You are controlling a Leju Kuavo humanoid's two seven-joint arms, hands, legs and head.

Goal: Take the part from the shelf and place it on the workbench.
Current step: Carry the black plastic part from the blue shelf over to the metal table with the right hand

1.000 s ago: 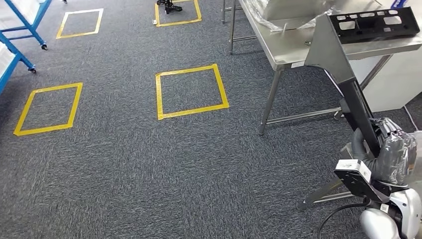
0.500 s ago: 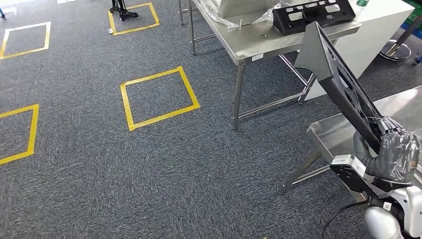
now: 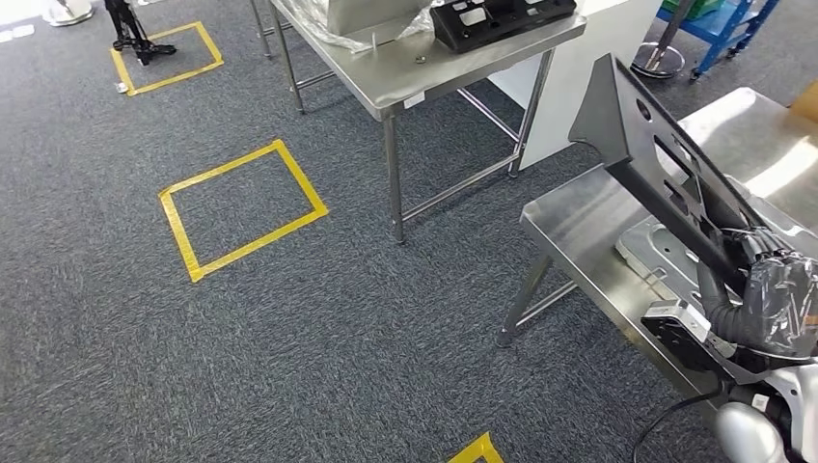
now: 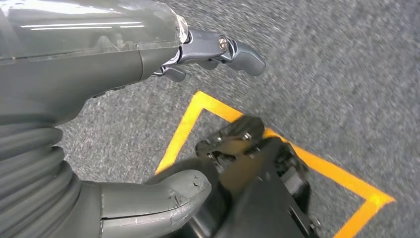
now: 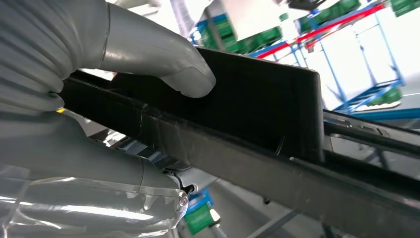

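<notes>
Apparently empty left hand [image 4: 99, 124]; right hand [image 3: 772, 294] grips part [image 3: 656, 164] above workbench [image 3: 579, 227].

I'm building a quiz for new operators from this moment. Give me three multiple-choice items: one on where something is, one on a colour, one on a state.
1. Where is the long black part?
A. Lying on the carpet
B. Held up over the near steel workbench
C. On a blue cart

2. What colour are the tape squares on the floor?
A. Yellow
B. Red
C. White

3. What is the right hand doing?
A. Hanging with nothing in it
B. Pressing on the far table
C. Gripping the part

Answers: B, the head view shows it tilted above the bench; A, the outlines are yellow; C, the thumb clamps the part.
</notes>
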